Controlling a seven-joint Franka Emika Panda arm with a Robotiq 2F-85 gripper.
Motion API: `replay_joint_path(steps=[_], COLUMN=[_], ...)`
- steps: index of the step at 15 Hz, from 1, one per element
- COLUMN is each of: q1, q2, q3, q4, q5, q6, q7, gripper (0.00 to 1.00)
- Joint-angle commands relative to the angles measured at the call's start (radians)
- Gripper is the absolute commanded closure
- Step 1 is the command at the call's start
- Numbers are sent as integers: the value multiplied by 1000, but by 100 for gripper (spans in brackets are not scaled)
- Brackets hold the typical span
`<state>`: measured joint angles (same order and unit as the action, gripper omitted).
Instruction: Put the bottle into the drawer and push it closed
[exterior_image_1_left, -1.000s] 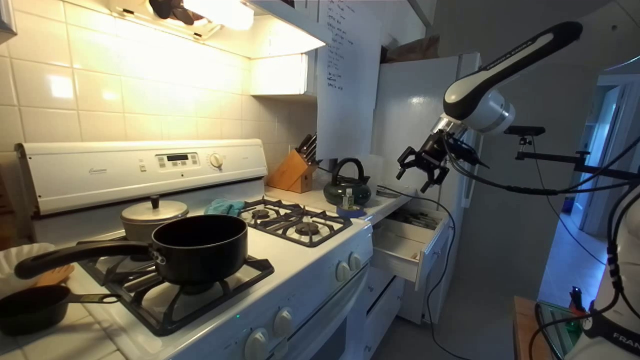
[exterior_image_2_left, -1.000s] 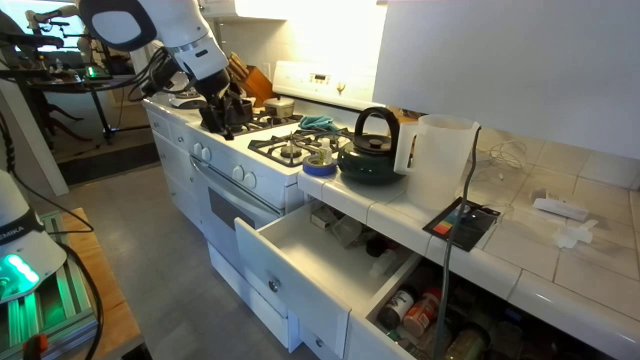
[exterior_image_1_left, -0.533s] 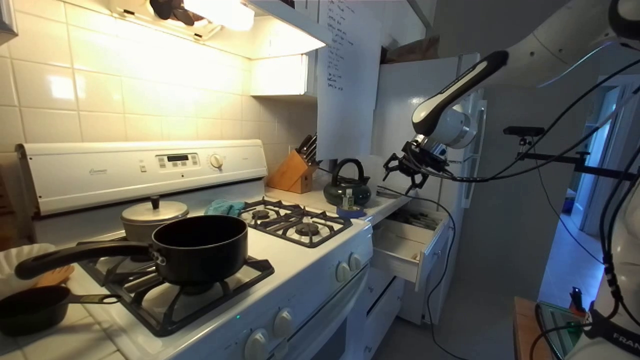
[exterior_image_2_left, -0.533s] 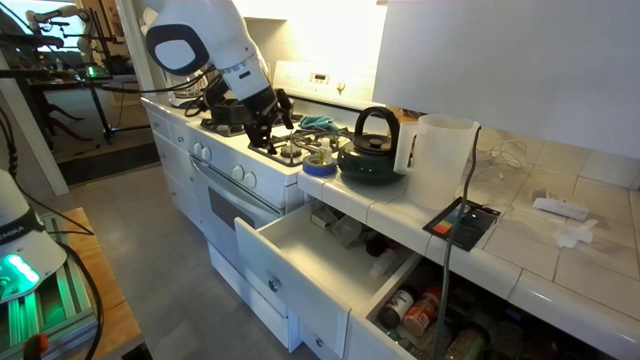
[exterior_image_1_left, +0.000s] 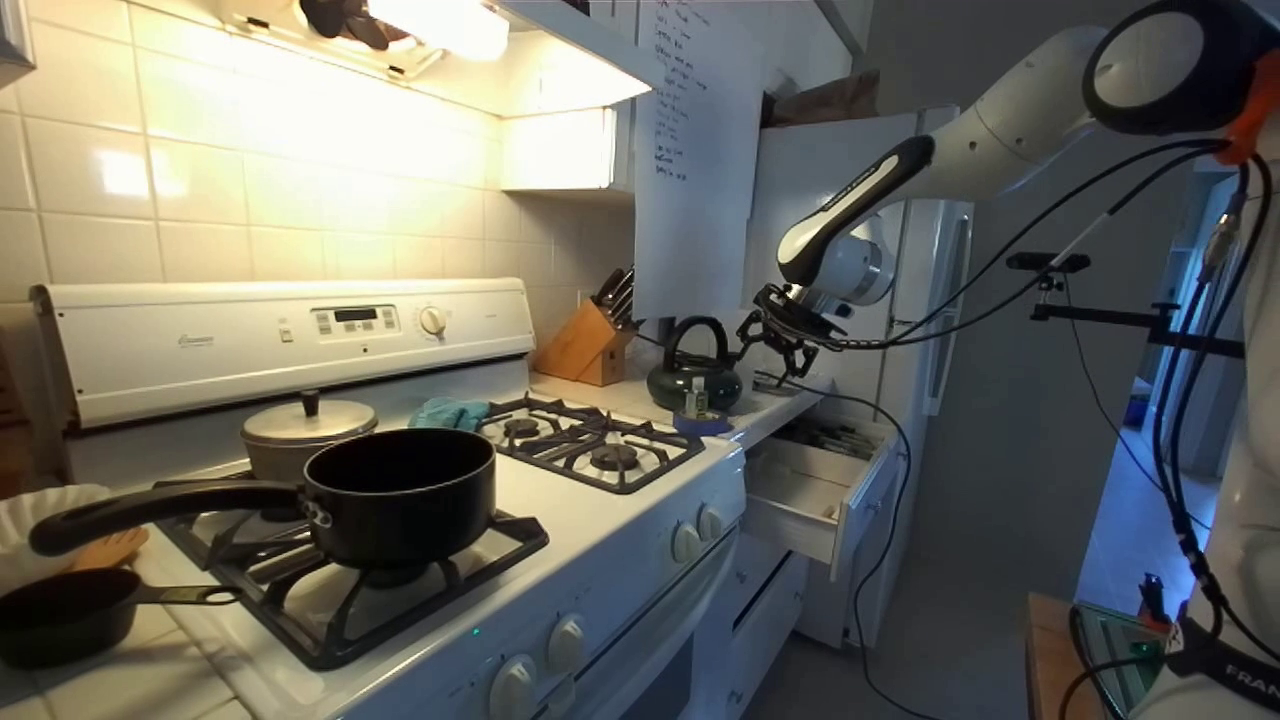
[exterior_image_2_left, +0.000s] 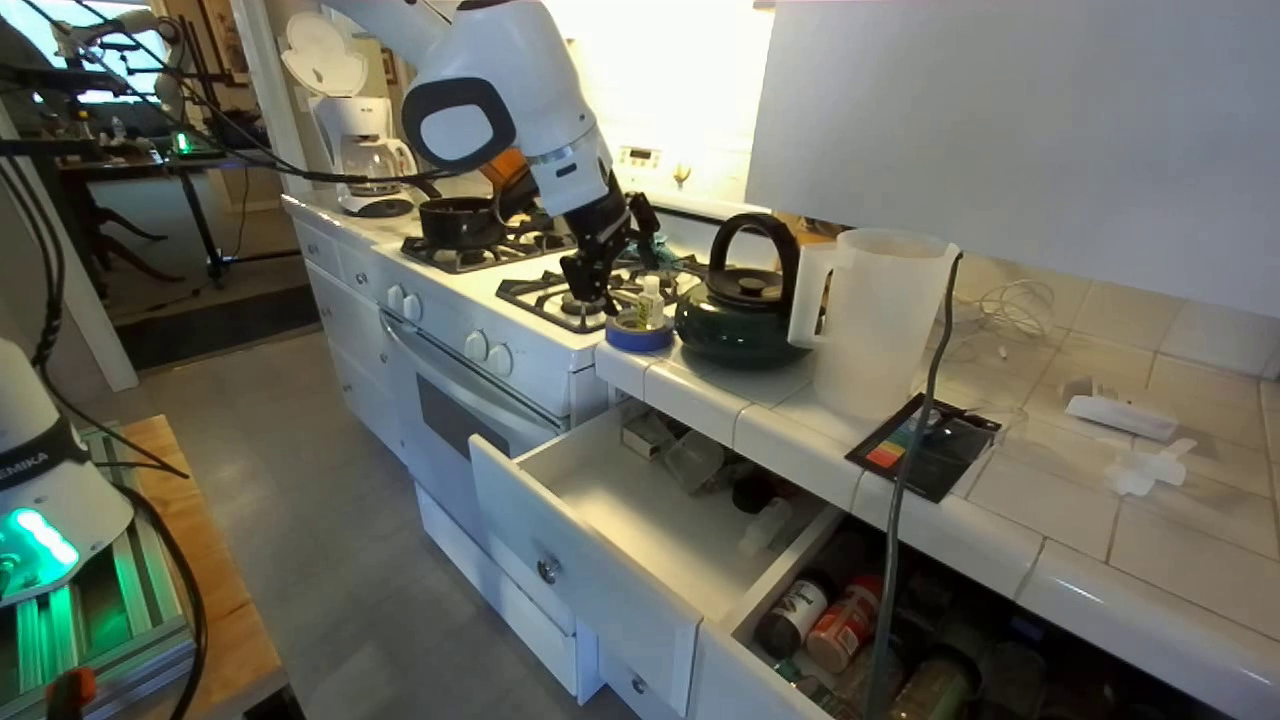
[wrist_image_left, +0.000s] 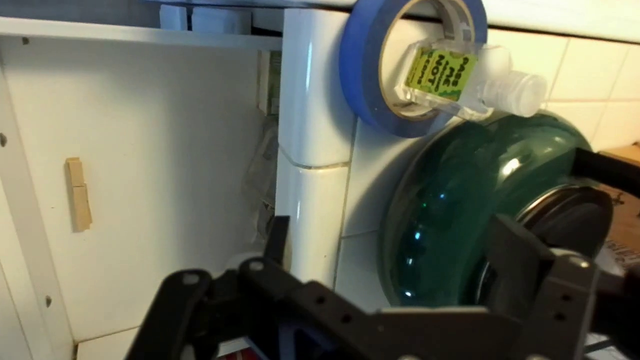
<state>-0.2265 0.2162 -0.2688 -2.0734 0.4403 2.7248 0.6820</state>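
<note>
The bottle (wrist_image_left: 442, 75) is small and clear, with a yellow-green label and a whitish cap. It stands upright within a blue tape roll (wrist_image_left: 367, 75) on the counter corner, and shows in both exterior views (exterior_image_1_left: 697, 395) (exterior_image_2_left: 651, 303). The white drawer (exterior_image_2_left: 590, 565) is pulled open below the counter; it also shows in an exterior view (exterior_image_1_left: 862, 510) and its bare floor in the wrist view (wrist_image_left: 135, 125). My gripper (wrist_image_left: 390, 222) is open and empty above the counter edge and kettle. In an exterior view (exterior_image_2_left: 630, 288) it hangs near the bottle, apart from it.
A green kettle (exterior_image_2_left: 745, 325) stands right beside the bottle, with a white pitcher (exterior_image_2_left: 880, 320) behind it. A dark cable (exterior_image_2_left: 905, 480) hangs before the counter. The stove (exterior_image_1_left: 610, 520) adjoins the counter. Another open drawer with jars (exterior_image_2_left: 845, 625) is beside the drawer.
My gripper has moved across from over the stove's front to near the bottle and kettle, and has come lower. It has stayed open. The bottle and drawer have not moved.
</note>
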Motion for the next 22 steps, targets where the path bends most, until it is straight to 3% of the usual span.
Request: replay_joint_path(steps=[1,8,15,22], q1=[20,62,49,27], q2=[74,116,171,280], q3=[-11,-4,23,32], q4=[112,233,336,484], q5=[-15,-79,-83,-71], q6=[-7,-146,-322,-412], q7=[170,434,496,550], gripper=[0,0,3,2])
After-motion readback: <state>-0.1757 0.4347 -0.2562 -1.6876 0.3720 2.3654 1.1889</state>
